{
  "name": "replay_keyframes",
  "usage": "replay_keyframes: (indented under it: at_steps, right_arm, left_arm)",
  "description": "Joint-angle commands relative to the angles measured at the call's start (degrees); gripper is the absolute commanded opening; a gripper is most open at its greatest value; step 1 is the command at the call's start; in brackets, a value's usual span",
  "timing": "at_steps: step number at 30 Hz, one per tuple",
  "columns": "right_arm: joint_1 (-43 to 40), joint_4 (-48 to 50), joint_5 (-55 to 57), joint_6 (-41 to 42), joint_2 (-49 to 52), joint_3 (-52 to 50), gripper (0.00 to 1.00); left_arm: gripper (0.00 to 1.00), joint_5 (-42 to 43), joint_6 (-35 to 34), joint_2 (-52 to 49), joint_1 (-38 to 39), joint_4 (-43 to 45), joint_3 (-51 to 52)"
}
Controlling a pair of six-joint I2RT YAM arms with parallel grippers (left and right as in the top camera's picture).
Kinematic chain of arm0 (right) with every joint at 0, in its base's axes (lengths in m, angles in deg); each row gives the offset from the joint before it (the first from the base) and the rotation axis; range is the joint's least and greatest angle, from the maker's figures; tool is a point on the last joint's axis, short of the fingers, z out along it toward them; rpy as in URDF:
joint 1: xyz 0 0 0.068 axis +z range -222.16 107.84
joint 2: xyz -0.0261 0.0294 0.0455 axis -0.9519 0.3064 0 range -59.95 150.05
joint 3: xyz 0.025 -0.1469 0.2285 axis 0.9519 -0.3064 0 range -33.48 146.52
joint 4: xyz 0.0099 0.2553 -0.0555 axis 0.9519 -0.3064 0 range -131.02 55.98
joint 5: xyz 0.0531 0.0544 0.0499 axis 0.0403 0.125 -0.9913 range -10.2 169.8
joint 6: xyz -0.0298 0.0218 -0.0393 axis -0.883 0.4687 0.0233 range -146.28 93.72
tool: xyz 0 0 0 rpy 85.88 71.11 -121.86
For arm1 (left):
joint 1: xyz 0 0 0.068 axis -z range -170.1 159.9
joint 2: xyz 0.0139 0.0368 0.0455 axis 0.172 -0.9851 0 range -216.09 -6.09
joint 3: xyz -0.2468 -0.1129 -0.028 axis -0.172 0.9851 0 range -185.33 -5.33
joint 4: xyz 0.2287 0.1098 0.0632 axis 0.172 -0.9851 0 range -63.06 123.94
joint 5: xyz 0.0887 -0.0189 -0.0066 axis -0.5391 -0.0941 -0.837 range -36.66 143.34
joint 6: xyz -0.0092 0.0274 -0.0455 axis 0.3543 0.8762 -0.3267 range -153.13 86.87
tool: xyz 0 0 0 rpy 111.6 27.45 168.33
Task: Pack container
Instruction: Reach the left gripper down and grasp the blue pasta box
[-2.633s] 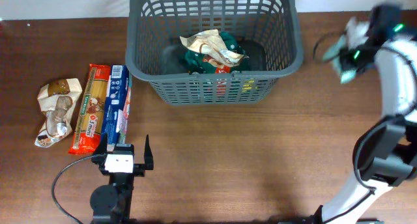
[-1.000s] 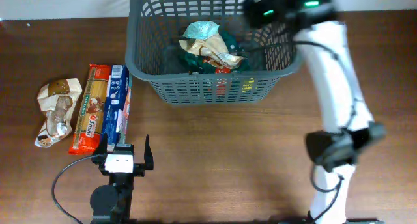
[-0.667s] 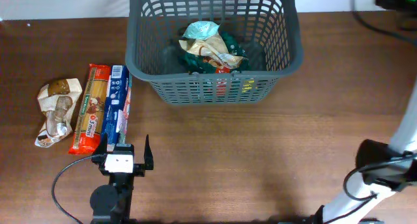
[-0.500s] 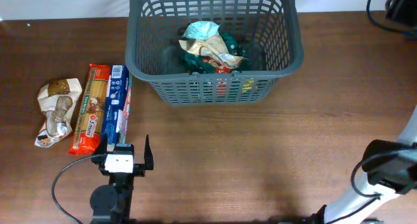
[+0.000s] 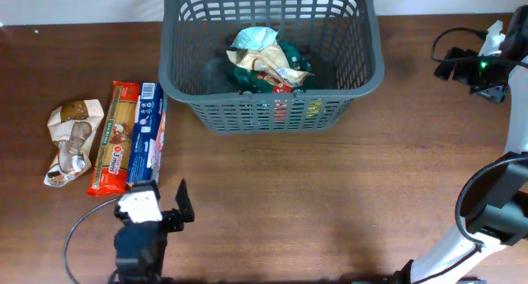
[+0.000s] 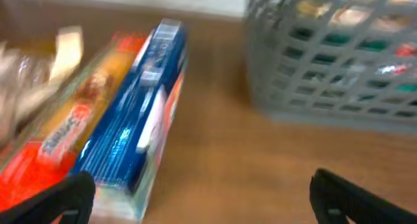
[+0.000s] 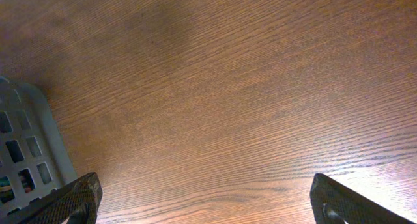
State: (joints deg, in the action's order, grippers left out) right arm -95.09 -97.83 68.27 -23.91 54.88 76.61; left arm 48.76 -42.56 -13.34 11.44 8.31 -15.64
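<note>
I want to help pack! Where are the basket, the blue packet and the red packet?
basket [image 5: 247, 112], overhead view, front wall.
blue packet [image 5: 148, 137], overhead view, its middle.
red packet [image 5: 114, 140], overhead view, its middle.

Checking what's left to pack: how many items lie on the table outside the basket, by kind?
Long pasta packs: 2, the red-orange pack and the blue pack
Loose bags: 1, the crumpled bag
Total: 3, all outside the basket
</note>
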Motion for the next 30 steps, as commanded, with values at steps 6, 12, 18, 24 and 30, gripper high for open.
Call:
replay_keyframes:
  at_steps: [6, 12, 18, 24, 30]
  right_arm:
    - [0.0, 0.2, -0.5, 0.0, 0.0, -0.4, 0.99]
    - [0.0, 0.2, -0.5, 0.0, 0.0, -0.4, 0.99]
    - [0.0, 0.2, -0.5, 0.0, 0.0, -0.4, 0.99]
    - [0.0, 0.2, -0.5, 0.0, 0.0, -0.4, 0.99]
    - [0.0, 0.2, -0.5, 0.0, 0.0, -0.4, 0.99]
  left_arm:
    - [0.99, -10.8, -6.1, -32.3, -2.4, -11.4, -29.8]
    - [0.99, -3.8, -1.5, -60.5, -8.2, -26.1, -56.1]
    - [0.99, -3.0, 2.5, -76.8, -9.7, -29.9, -70.1]
    - [0.97, 3.8, 17.0, -88.0, -10.0, -30.7, -70.5]
    - [0.96, 3.3, 20.2, -97.0, -10.1, -30.1, -70.5]
